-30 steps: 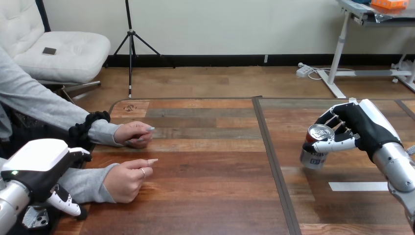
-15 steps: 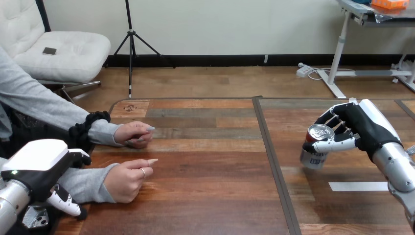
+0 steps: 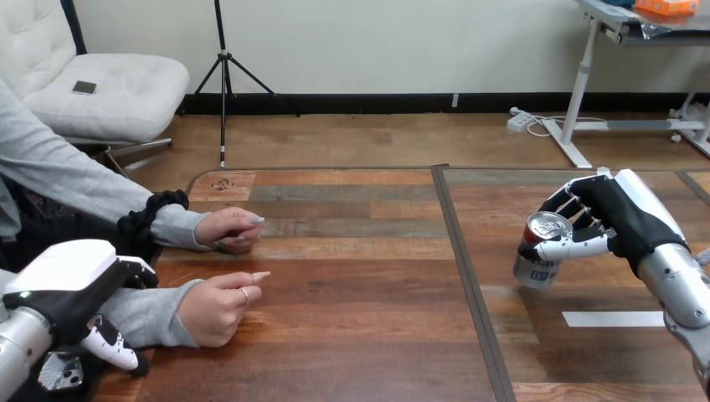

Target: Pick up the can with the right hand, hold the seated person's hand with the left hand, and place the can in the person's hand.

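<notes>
Gripping the small silver metal can [image 3: 540,251], the robot's right hand [image 3: 615,219] is curled round it, far right of the dark line [image 3: 470,285] on the brown wooden table [image 3: 360,335]. That step looks done. Far left of the line, the left hand [image 3: 63,285] sits near the person's closer hand [image 3: 213,306]; its grip cannot be told. Holding and giving are not yet done.

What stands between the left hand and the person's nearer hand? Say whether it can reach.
Probably yes. The left hand sits beside the person's sleeve, close to the person's nearer hand resting on the table; nothing else lies between them.
</notes>
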Action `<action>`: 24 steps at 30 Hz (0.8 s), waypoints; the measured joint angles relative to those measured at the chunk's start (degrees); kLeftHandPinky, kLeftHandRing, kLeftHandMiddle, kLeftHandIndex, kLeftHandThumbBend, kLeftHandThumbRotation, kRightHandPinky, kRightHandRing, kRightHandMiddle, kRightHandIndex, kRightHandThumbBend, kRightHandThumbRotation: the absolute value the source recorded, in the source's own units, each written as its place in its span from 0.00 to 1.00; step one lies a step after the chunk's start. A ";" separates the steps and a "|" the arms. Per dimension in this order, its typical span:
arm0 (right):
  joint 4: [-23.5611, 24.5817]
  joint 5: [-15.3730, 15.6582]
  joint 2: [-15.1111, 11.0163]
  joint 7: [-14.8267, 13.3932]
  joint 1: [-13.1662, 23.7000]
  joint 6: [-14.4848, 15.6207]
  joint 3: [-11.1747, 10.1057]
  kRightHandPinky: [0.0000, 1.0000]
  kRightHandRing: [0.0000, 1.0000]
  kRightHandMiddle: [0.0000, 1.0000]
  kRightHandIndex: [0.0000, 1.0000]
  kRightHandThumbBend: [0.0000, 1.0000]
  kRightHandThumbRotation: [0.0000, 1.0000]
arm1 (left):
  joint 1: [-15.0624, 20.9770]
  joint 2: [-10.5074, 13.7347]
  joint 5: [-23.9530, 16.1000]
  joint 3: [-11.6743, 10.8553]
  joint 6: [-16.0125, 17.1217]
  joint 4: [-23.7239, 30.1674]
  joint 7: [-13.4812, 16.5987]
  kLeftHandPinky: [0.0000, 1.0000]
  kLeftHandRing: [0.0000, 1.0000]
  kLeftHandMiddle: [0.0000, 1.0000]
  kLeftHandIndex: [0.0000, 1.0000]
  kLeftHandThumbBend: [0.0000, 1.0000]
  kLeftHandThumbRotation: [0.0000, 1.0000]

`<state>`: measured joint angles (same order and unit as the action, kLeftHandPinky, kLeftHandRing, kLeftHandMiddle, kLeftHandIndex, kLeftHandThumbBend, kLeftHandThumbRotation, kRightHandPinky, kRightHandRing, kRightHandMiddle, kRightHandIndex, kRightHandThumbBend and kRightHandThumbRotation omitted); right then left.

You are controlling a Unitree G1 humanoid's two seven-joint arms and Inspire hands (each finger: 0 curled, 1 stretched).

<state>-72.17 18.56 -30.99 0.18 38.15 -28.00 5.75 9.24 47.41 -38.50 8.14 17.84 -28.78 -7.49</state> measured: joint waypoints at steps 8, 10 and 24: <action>0.00 -0.23 0.00 0.01 0.00 -0.18 -0.01 0.37 0.41 0.45 0.46 0.71 0.00 | 0.01 -0.01 2.07 0.00 0.16 0.35 -1.92 0.54 0.64 0.68 0.68 0.94 0.02; 0.00 -0.35 0.00 0.01 0.00 -0.19 -0.03 0.37 0.41 0.44 0.47 0.71 0.00 | 0.04 -0.01 2.46 0.00 0.13 0.37 -2.54 0.53 0.63 0.67 0.68 0.94 0.01; 0.00 -0.47 0.00 0.01 0.00 -0.19 -0.05 0.37 0.41 0.45 0.47 0.71 0.00 | 0.34 -0.02 4.14 -0.01 -0.41 0.52 -4.85 0.53 0.62 0.67 0.67 0.93 0.00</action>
<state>-72.16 18.09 -30.99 0.19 38.15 -28.19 5.70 9.58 47.39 -34.36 8.13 17.43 -28.26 -12.34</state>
